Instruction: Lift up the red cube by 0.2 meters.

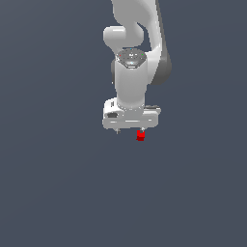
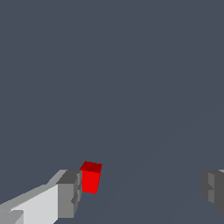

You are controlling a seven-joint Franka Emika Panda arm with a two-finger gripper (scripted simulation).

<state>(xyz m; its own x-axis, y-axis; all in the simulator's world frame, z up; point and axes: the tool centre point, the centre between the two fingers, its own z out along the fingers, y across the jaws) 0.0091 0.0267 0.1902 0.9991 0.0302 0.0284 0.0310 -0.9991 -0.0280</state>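
Note:
The red cube is tiny and sits just under the white gripper's fingertip on the exterior view's right. The gripper points down from the white arm, and its jaws stand wide apart. In the wrist view the cube lies right against the inner side of one grey finger. The other finger is far from it across the gap. The gripper is open and the cube is not clamped. I cannot tell whether the cube rests on the floor or touches the finger.
A plain dark grey-blue surface fills both views. The white arm rises above the gripper. Nothing else shows.

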